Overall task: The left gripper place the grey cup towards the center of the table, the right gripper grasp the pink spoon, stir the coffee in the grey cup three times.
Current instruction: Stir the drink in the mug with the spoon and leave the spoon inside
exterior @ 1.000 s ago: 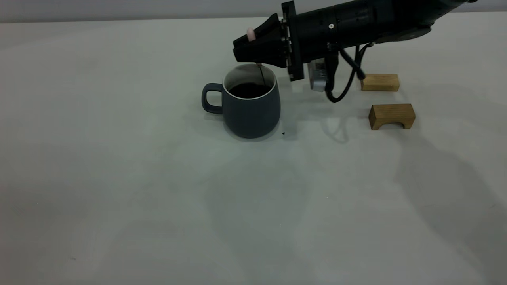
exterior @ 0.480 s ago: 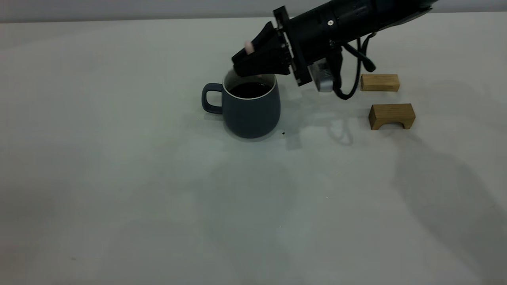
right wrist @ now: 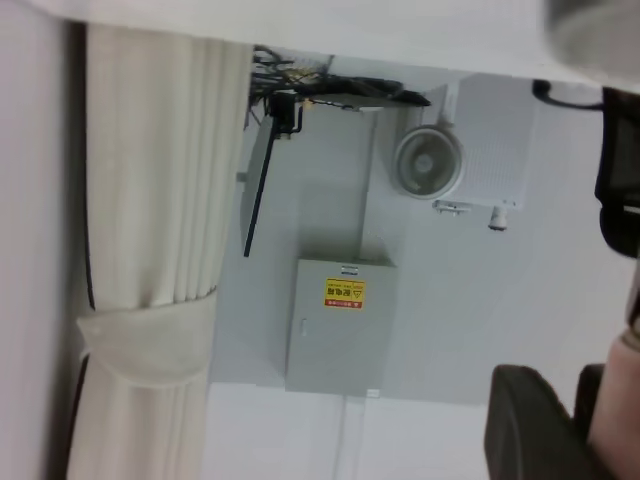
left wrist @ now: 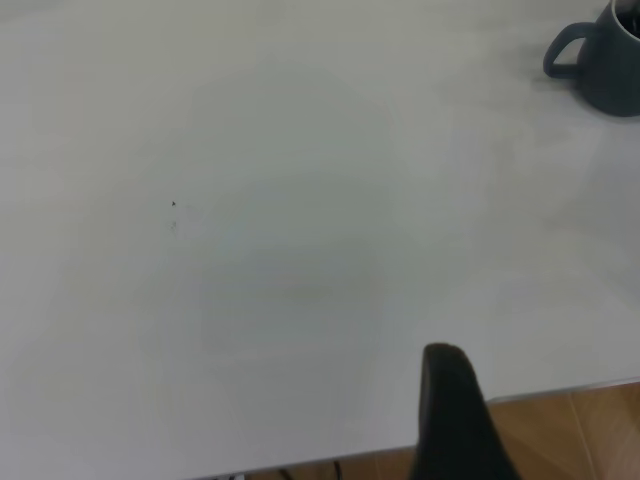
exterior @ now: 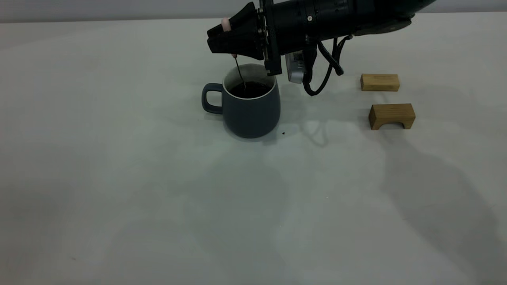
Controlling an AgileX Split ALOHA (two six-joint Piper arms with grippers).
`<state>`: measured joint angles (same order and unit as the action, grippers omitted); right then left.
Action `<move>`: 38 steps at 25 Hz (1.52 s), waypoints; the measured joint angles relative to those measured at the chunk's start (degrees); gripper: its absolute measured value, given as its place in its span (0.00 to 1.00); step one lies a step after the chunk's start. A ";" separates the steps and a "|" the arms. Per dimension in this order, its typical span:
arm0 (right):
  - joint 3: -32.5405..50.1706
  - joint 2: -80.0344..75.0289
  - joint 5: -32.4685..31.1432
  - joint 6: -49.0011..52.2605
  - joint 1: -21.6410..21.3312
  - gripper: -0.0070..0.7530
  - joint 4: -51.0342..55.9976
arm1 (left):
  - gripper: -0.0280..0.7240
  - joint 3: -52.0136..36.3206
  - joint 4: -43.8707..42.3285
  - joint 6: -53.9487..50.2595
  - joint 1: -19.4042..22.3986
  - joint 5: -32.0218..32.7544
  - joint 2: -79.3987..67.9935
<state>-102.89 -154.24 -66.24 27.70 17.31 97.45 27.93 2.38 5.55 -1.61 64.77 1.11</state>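
The grey cup point(exterior: 251, 111) stands upright near the table's point(exterior: 158, 178) middle, handle to the left, with dark coffee point(exterior: 250, 90) inside. My right gripper point(exterior: 217, 39) hovers just above the cup's left rim, shut on the pink spoon point(exterior: 226, 22). The handle tip pokes out on top, and the thin metal neck slants down into the coffee, where the bowl is hidden. The right wrist view shows the pink spoon's handle point(right wrist: 622, 400) beside a dark fingertip point(right wrist: 530, 425). A dark part of my left gripper point(left wrist: 455, 420) shows at the table's near edge, far from the grey cup point(left wrist: 600, 60).
Two tan wooden blocks lie to the right of the cup, a flat one point(exterior: 379, 82) farther back and an arched one point(exterior: 391, 115) nearer. A tiny dark speck point(exterior: 283, 133) sits by the cup's base. Bare table spreads in front and to the left.
My right gripper dipped toward the rim, then rose and swung left across the cup. The spoon's neck went from the right side of the coffee to the left-centre. The cup stayed put.
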 joint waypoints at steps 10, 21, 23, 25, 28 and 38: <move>0.00 0.17 -0.01 6.10 -3.20 0.15 -11.22 | 0.73 0.00 0.00 0.00 0.00 0.00 0.00; 0.00 0.55 -0.35 14.25 0.50 0.15 -11.60 | 0.73 0.00 0.00 -0.05 0.00 0.00 0.00; 0.00 0.55 -0.35 13.86 1.36 0.15 -9.15 | 0.73 0.00 0.00 -0.05 0.00 0.00 0.00; 0.00 0.42 -0.35 11.56 1.61 0.15 -7.16 | 0.73 0.00 0.00 -0.05 0.00 0.00 0.00; 0.00 0.11 0.32 5.49 1.61 0.15 -4.32 | 0.73 0.00 0.00 -0.05 0.00 0.00 0.00; 0.00 0.11 0.34 -2.63 -2.32 0.15 -6.82 | 0.73 0.00 0.00 -0.05 0.00 0.00 0.00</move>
<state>-102.89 -154.13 -65.90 25.07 14.99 90.63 27.93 2.38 5.49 -1.61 64.77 1.11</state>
